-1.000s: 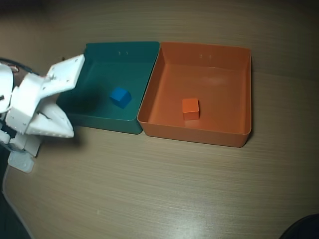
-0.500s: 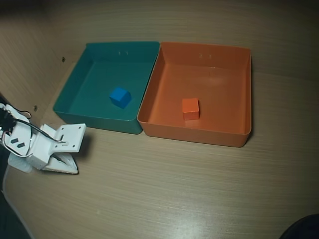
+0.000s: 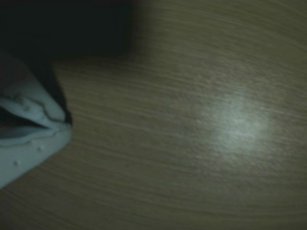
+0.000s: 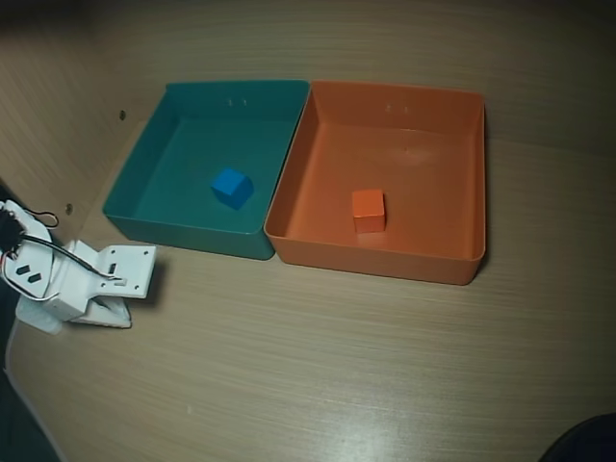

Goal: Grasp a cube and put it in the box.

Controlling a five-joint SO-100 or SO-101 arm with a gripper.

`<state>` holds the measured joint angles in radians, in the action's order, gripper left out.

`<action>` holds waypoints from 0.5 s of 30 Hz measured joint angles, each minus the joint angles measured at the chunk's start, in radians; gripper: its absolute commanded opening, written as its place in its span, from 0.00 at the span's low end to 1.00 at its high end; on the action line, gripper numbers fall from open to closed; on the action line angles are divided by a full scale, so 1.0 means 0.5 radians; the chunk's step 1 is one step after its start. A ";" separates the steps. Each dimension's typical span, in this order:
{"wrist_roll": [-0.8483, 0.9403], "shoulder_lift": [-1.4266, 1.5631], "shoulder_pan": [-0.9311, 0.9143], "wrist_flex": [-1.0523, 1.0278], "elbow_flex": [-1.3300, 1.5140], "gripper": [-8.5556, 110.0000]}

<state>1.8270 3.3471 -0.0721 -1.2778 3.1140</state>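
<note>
Matte cube (image 4: 368,210) in smooth plastic box (image 4: 438,262) on wood-grain table (image 4: 318,366) with a faint sheen.

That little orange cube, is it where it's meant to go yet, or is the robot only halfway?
It looks done. The orange cube lies inside the orange tray, and a blue cube sits in the teal tray. The gripper carries nothing and sits low at the table's left edge in the overhead view. Nothing appears left.

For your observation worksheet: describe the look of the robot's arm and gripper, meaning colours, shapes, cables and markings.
In the overhead view the arm is white plastic, built of blocky, angular parts, with thin black cables looping over it and two small dark slots on its body. The gripper is white too, with flat plates dotted with small holes.
</note>
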 measured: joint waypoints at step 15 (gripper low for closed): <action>-0.798 0.006 -0.006 -0.083 0.000 0.03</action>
<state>1.4281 3.3502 -0.0752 -1.3192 3.1140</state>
